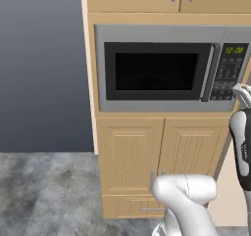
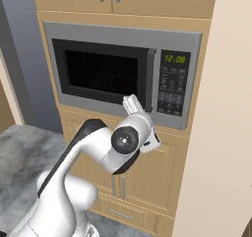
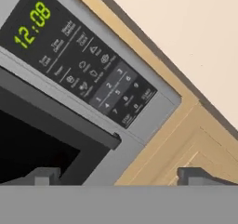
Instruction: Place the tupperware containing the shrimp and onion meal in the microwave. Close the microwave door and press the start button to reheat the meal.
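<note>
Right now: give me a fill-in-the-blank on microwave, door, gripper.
1. The microwave door is ____.
2. The clock reads ____.
3. The gripper has its jaws ____, holding nothing.
4. The keypad sits to the ____ of the door in both base views.

Missing: shut; 12:08; open; right

One microwave [image 1: 171, 68], four cabinet doors [image 1: 130, 154].

Tan cabinets [image 1: 130, 154], grey marbled floor [image 1: 44, 193]
</note>
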